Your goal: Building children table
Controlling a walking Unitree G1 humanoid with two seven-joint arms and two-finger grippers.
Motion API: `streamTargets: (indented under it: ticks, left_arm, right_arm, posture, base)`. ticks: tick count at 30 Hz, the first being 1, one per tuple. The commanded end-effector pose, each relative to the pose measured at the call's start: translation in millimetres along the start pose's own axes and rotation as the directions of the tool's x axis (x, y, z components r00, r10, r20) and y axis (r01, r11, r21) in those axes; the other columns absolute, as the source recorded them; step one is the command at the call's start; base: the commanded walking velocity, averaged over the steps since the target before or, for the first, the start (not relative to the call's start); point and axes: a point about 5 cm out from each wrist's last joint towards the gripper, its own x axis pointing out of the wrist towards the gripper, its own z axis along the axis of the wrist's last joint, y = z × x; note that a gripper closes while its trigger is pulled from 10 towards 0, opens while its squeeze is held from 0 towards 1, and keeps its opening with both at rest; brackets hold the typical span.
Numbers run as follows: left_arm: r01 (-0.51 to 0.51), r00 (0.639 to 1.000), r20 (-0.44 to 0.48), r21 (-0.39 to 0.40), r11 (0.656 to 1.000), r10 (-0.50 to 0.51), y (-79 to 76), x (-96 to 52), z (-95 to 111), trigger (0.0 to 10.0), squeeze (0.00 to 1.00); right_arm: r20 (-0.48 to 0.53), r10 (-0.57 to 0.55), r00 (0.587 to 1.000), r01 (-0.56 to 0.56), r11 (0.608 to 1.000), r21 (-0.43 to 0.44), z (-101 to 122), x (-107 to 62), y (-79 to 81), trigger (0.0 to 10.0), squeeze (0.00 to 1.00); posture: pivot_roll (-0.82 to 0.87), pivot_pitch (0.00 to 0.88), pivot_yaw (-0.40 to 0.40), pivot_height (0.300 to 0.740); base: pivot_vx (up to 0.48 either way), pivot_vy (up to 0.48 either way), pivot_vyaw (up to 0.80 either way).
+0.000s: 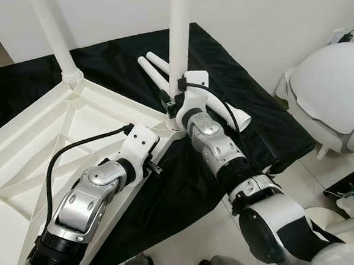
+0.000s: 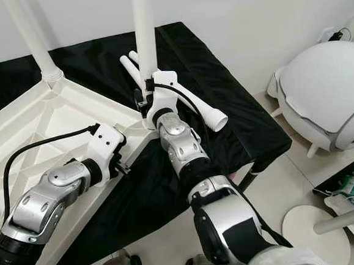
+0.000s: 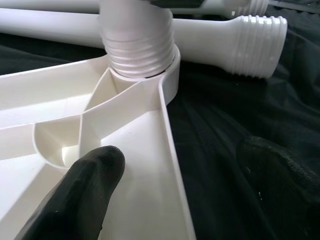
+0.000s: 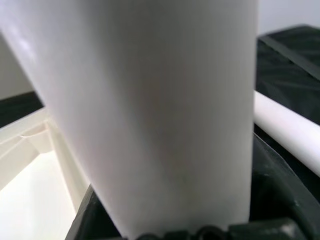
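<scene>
the right gripper (image 1: 173, 102) is closed around the upright table leg (image 1: 178, 34), low down near its threaded end, which sits in the corner socket of the upturned white tabletop (image 1: 38, 156). the left gripper (image 3: 170, 190) straddles the tabletop's rim just below that corner, one finger (image 3: 80, 195) inside the rim and one outside over the black cloth (image 1: 249, 114); it looks open, though how firmly it bears on the rim is hard to tell. two spare legs (image 1: 157, 69) lie beside the socket. if the leg tilts while turning, the threads could cross and jam; if the rim slips free, the tabletop could spin along with it.
</scene>
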Motion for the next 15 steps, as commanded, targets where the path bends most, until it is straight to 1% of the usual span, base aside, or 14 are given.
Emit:
streamTargets:
  ticks: [1, 5, 7, 10, 11, 12, 15]
  left_arm:
    - [-0.013, 1.0, 0.007, 0.001, 1.0, 0.013, 0.4, -0.9, 1, 10.0, 0.0]
    - [-0.015, 1.0, 0.009, 0.001, 1.0, 0.015, 0.5, -0.9, 1, 10.0, 0.0]
    - [-0.013, 1.0, 0.009, 0.002, 1.0, 0.013, 0.6, -0.5, 1, 10.0, 0.0]
    - [-0.011, 1.0, 0.009, 0.004, 1.0, 0.011, 0.6, -0.2, 1, 10.0, 0.0]
    - [-0.007, 1.0, 0.01, 0.007, 1.0, 0.007, 0.3, 0.4, 2, 10.0, 0.0]
    - [-0.007, 1.0, 0.01, 0.007, 1.0, 0.007, 0.3, 0.4, 2, 10.0, 0.0]
    - [0.0, 1.0, 0.009, 0.011, 1.0, 0.0, 0.1, 1.0, 2, 10.0, 0.0]
  right_arm:
    - [-0.068, 0.009, 0.998, -0.01, 1.0, 0.0, -23, -11.2, -6.0, 10.0, 0.0]
    - [-0.056, 0.009, 0.998, -0.009, 1.0, -0.006, -30, -18.7, -12.3, 10.0, 0.0]
    - [-0.063, 0.005, 0.998, -0.006, 1.0, -0.017, -39, -26.4, -19.1, 10.0, 0.0]
    - [-0.071, 0.003, 0.997, -0.005, 1.0, -0.027, -42, -29.8, -22.6, 10.0, 0.0]
    - [-0.07, -0.001, 0.998, -0.001, 1.0, -0.021, -44, -33.1, -27.1, 10.0, 0.0]
    - [-0.07, -0.001, 0.998, -0.001, 1.0, -0.021, -44, -33.1, -27.1, 10.0, 0.0]
    - [-0.081, -0.018, 0.997, 0.015, 0.999, -0.032, -46, -35.4, -34.3, 10.0, 0.0]
  posture:
    - [0.0, 0.028, -0.027, 0.74]
    - [0.0, 0.028, -0.027, 0.74]
    - [0.0, 0.023, -0.022, 0.74]
    - [-0.01, 0.02, -0.017, 0.74]
    - [-0.01, 0.019, -0.014, 0.74]
    - [-0.01, 0.019, -0.014, 0.74]
    - [-0.01, 0.015, -0.008, 0.74]
  base:
    - [0.0, 0.0, 0.0]
    - [0.0, 0.0, 0.0]
    - [0.0, 0.0, 0.0]
    - [0.0, 0.0, 0.0]
    - [0.0, 0.0, 0.0]
    - [0.0, 0.0, 0.0]
    - [0.0, 0.0, 0.0]
